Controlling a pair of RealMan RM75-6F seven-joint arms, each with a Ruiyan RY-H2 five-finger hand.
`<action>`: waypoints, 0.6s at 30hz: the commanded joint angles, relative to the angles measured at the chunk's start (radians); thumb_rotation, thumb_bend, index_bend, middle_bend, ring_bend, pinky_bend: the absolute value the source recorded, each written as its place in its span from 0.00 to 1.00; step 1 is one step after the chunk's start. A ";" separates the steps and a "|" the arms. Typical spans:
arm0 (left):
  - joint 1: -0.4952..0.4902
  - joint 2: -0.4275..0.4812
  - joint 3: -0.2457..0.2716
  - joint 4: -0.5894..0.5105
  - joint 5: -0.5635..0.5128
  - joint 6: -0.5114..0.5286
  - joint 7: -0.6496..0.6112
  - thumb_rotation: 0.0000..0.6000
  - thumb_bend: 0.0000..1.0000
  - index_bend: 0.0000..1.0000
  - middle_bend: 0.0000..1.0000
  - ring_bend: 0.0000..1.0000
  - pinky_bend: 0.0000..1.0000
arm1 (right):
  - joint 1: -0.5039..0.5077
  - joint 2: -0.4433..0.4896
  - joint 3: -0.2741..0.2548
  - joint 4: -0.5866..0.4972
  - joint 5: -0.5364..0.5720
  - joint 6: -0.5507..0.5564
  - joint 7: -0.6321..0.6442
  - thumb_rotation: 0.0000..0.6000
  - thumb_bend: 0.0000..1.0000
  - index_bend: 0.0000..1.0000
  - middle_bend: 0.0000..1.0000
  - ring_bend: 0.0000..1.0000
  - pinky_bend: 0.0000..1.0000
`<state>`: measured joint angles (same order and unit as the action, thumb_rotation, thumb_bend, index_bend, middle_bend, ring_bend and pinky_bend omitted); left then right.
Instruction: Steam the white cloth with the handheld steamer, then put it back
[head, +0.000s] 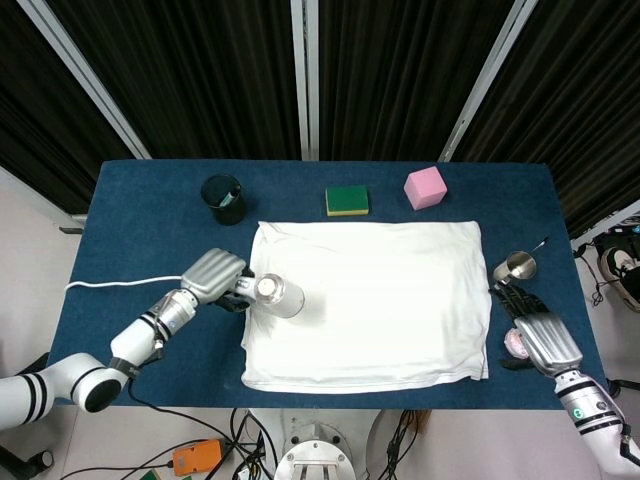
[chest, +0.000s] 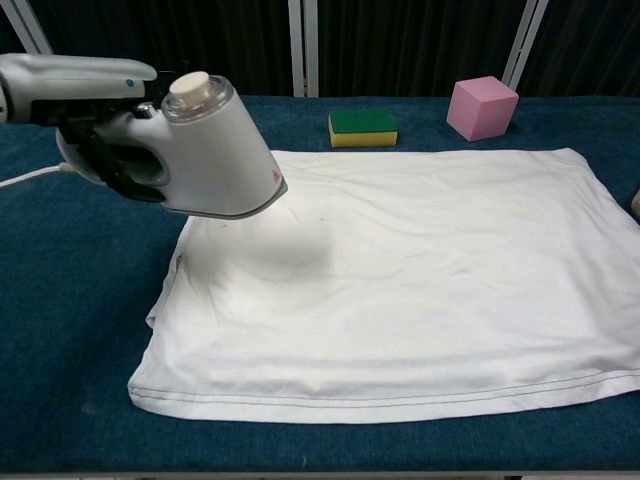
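Blue table (head: 150, 215) before dark curtains. White cloth (head: 380, 300) spread flat at centre. Left hand (head: 212, 276) grips handheld steamer (chest: 215, 150), raised over cloth's left edge, nozzle toward cloth. Right hand (head: 535, 335) low at table's right edge beside cloth; finger state unclear.

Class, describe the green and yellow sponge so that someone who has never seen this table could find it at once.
Start at the white cloth spread across the middle of the blue table. Just beyond its far edge, near the centre, lies the sponge. It sits between a black mesh cup and a pink cube, and it alone is flat, with a green top over a yellow layer.
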<state>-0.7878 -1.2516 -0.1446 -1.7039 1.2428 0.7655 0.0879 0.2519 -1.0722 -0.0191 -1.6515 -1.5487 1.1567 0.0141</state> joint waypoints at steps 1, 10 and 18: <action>-0.049 -0.056 -0.016 -0.009 -0.077 -0.016 0.089 1.00 0.60 0.83 0.92 0.81 0.65 | 0.040 -0.030 -0.010 0.006 -0.024 -0.053 0.014 1.00 0.52 0.07 0.07 0.02 0.18; -0.179 -0.173 -0.006 0.024 -0.349 -0.010 0.353 1.00 0.60 0.83 0.92 0.81 0.65 | 0.132 -0.098 -0.043 0.011 -0.057 -0.204 -0.024 1.00 0.96 0.13 0.12 0.07 0.19; -0.272 -0.270 0.030 0.074 -0.539 0.062 0.530 1.00 0.59 0.83 0.91 0.81 0.65 | 0.160 -0.140 -0.060 0.022 -0.018 -0.272 -0.102 1.00 0.97 0.16 0.14 0.07 0.19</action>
<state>-1.0242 -1.4858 -0.1329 -1.6524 0.7526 0.8009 0.5657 0.4085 -1.2057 -0.0761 -1.6326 -1.5731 0.8905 -0.0809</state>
